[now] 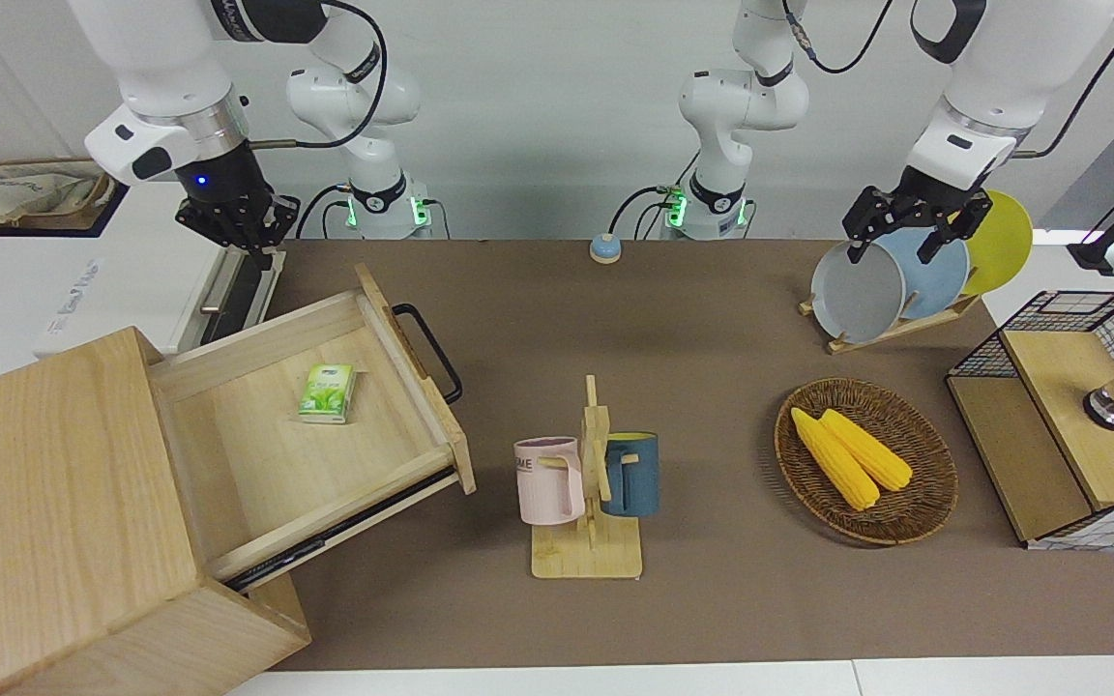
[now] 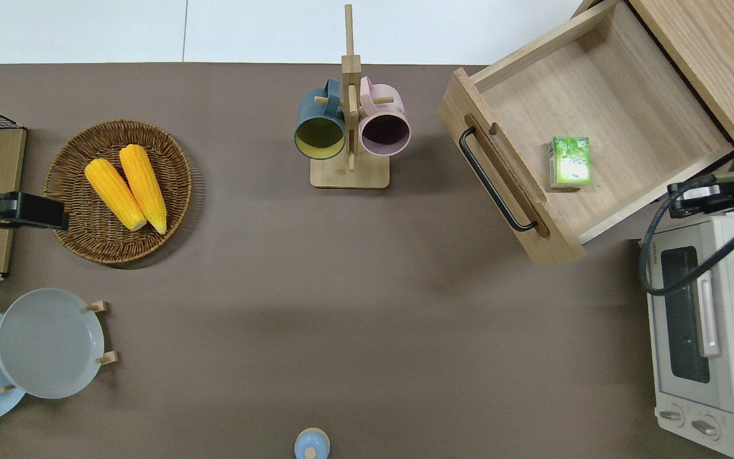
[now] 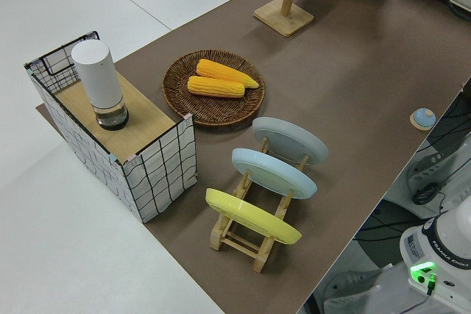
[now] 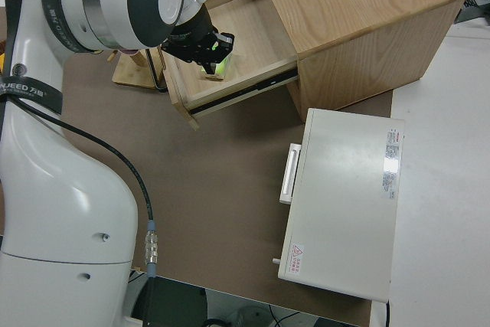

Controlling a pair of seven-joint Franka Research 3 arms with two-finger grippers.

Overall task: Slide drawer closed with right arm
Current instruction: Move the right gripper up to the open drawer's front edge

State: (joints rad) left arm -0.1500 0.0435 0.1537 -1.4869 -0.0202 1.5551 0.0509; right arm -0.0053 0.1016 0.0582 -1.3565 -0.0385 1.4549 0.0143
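The pale-wood drawer stands pulled far out of its box cabinet at the right arm's end of the table. Its black loop handle points toward the middle of the table. Inside it lies a small green carton. My right gripper hangs in the air over the drawer's corner nearest the robots, beside the oven, and touches nothing. The left gripper is parked and open.
A white oven stands beside the cabinet, nearer to the robots. A mug rack with two mugs is near the handle. A basket of corn, a plate rack and a wire shelf unit fill the left arm's end.
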